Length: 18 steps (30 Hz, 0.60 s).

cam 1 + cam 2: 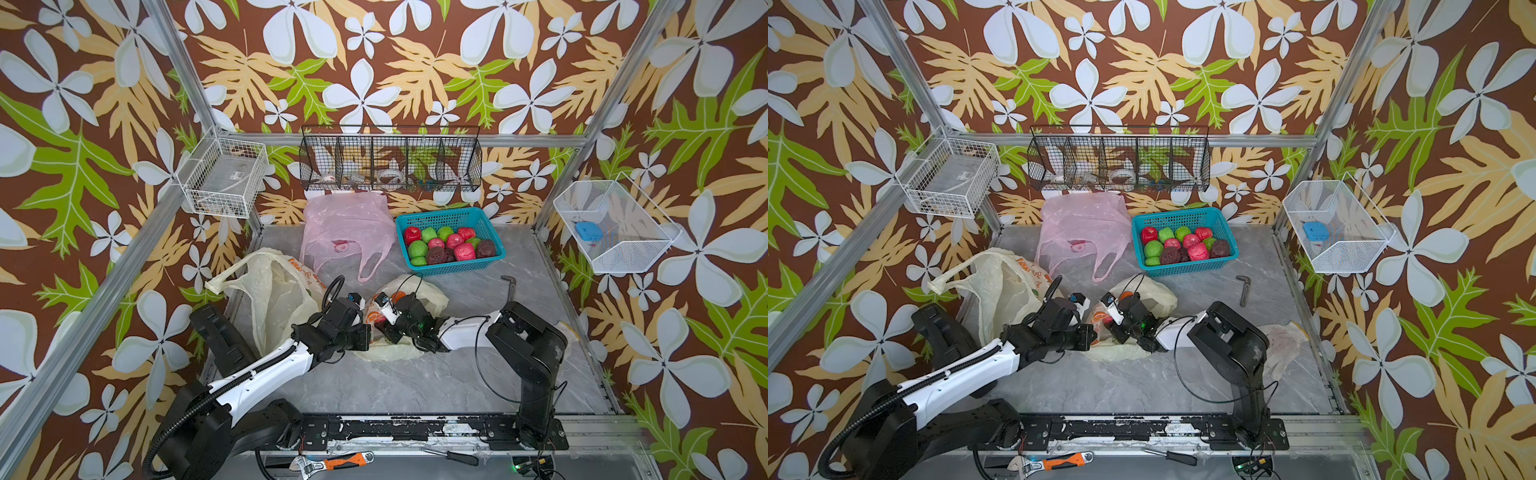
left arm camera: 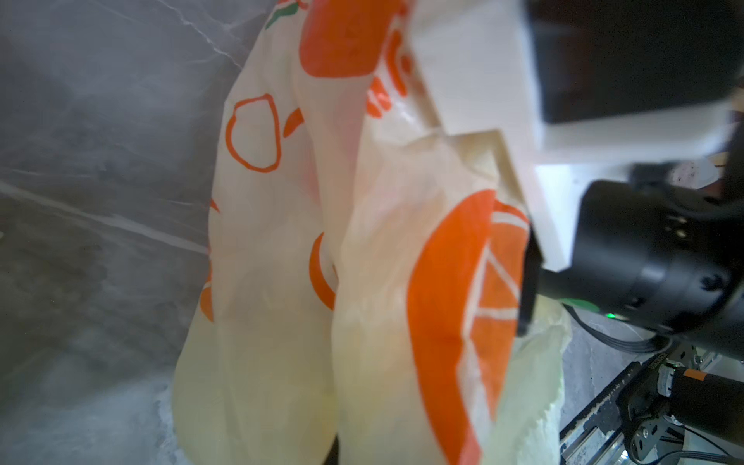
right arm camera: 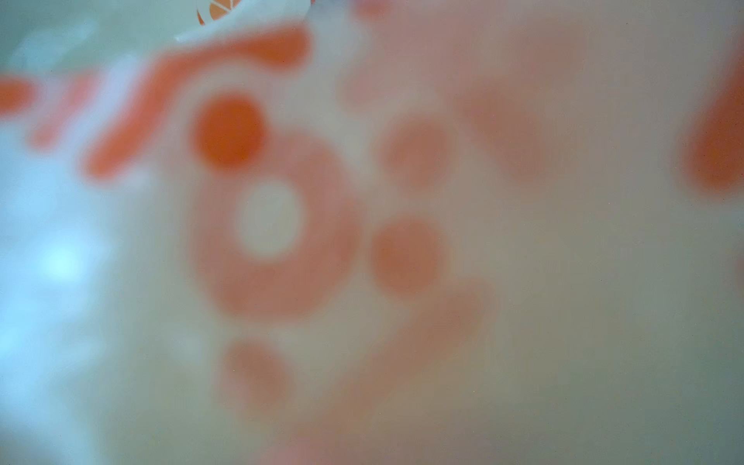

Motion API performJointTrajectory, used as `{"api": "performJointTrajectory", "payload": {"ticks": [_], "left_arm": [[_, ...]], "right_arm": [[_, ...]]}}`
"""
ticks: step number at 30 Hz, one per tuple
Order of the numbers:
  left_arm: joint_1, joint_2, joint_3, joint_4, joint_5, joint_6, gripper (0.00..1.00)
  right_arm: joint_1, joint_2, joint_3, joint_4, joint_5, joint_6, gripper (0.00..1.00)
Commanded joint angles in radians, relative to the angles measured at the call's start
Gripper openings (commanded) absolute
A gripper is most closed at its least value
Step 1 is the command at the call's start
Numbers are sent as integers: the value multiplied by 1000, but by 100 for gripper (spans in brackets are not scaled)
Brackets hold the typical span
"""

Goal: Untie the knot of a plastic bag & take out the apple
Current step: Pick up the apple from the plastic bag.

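Observation:
The cream plastic bag [image 1: 424,297] with orange print lies crumpled mid-table, seen in both top views [image 1: 1154,297]. My left gripper [image 1: 362,307] reaches it from the left. In the left wrist view the bag's film [image 2: 382,241] hangs from the jaws and hides them, so the gripper is shut on the bag. My right gripper [image 1: 384,311] pushes into the bag from the right, facing the left one. One of its black fingers [image 2: 463,80] lies against the film. The right wrist view is filled by blurred bag film [image 3: 402,241]. The knot is hidden, but a bit of the red apple shows by the right gripper's fingers.
A pink bag [image 1: 345,232] and a teal basket [image 1: 457,266] of netted fruit stand behind. Another cream bag [image 1: 270,299] lies at the left and a bent metal key [image 1: 509,286] at the right. A wrench [image 1: 332,461] and a screwdriver [image 1: 453,457] lie on the front ledge.

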Motion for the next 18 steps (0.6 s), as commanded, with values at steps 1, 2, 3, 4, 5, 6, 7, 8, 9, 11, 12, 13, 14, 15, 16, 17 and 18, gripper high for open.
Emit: {"api": "performJointTrajectory", "payload": {"ticks": [1,2,3,4,5,6,7,8,9,11,12,13,14,15,16,17,18], "left_arm": [[10,-7,-3,-15,-55,0,0],[16,-7,-3,-16,-68,0,0],[23,-9,-4,-18,-80,-1,0],[32,-9,-2,-16,-86,-3,0],[42,-10,0,-13,-90,-8,0],[53,-10,4,-8,-94,-15,0],[63,-10,9,-3,-97,-20,0],[73,-8,15,4,-97,-27,0],[82,-7,25,12,-99,-34,0],[101,4,43,22,-111,-47,0],[110,12,55,24,-120,-52,0],[118,22,65,24,-128,-56,0],[127,34,77,20,-134,-57,0],[136,52,89,11,-140,-57,0],[143,66,101,-1,-146,-57,0],[150,82,112,-14,-154,-59,0],[156,95,119,-23,-157,-57,0]], "right_arm": [[2,-43,-48,125,41,2,44],[1,-59,-64,129,53,4,44],[1,-74,-80,127,62,5,43],[1,-87,-92,123,67,5,43],[3,-101,-108,117,72,8,42],[3,-117,-118,104,77,11,42],[6,-129,-125,88,78,11,42],[11,-144,-129,59,85,9,41],[21,-158,-130,24,99,4,41],[45,-190,-132,-33,115,-17,41],[63,-210,-132,-61,128,-28,41],[76,-227,-129,-86,134,-36,41],[93,-255,-124,-120,140,-42,41],[106,-282,-119,-144,141,-42,41],[113,-307,-114,-160,131,-39,41],[117,-338,-108,-173,108,-27,41],[117,-369,-104,-182,87,-11,41]]}}
